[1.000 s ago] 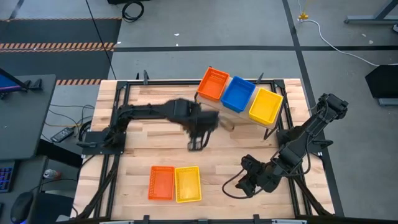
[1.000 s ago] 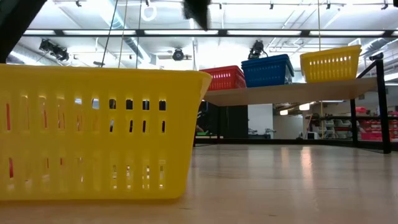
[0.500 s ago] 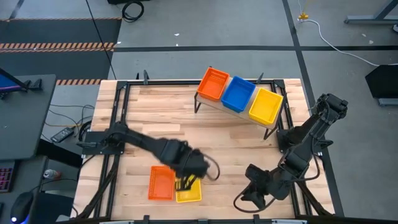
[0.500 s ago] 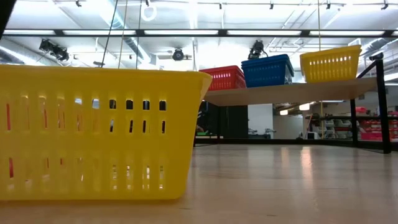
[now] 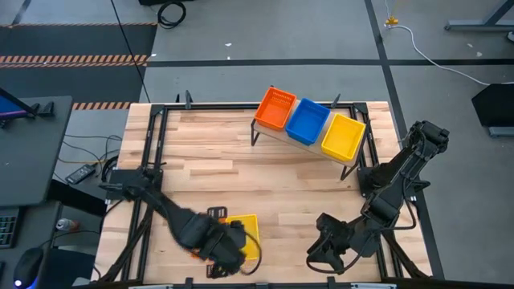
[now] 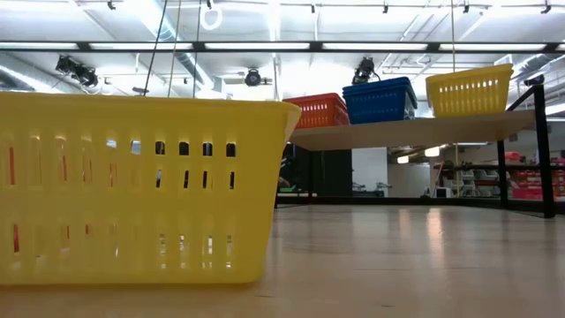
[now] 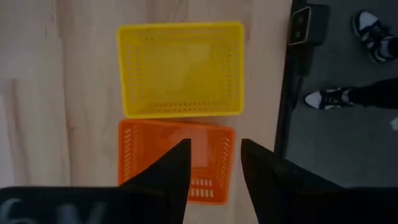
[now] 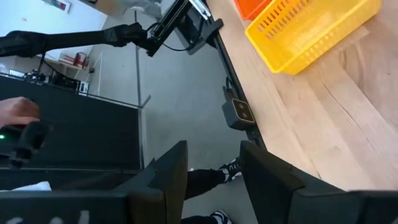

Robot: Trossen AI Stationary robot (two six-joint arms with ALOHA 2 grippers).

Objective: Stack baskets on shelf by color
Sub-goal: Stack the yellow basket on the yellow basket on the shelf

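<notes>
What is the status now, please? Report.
Left gripper open above orange basket beside yellow basket. Right gripper open, idle at table's near edge. Shelf holds three stacks. Nothing in the way.

Yellow basket (image 6: 132, 190) looms near (3 baskets top the shelf (image 6: 415, 130)).

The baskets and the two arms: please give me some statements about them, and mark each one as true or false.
1. Three baskets stand on the shelf: the orange basket, the blue basket, the yellow basket. True.
2. The left gripper hangs open above the orange basket on the table. True.
3. The yellow basket on the table lies inside the orange one. False: they lie side by side.
4. The right gripper holds a basket. False: it is open and empty, past the table's edge.
</notes>
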